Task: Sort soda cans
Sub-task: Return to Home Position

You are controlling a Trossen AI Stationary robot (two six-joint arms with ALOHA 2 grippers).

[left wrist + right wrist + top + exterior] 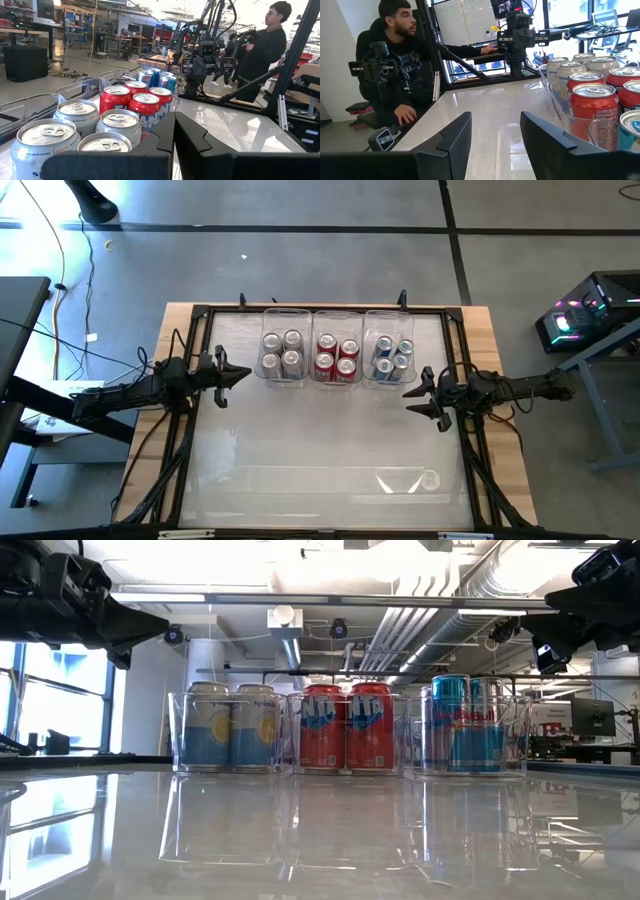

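Your left gripper (240, 372) hovers with its fingers pressed together, holding nothing. The silver cans (281, 352) stand just ahead of its tips. The red cans (336, 355) sit between both grippers. Your right gripper (418, 393) hangs spread and empty, the blue cans (393, 358) just off its tips. Each colour fills its own clear bin (283, 313).

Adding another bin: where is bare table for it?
Bare: the wide tabletop in front of the three bins, between the left pincer and right pincer. Crowded: the far edge, where the bins stand side by side, full of cans.
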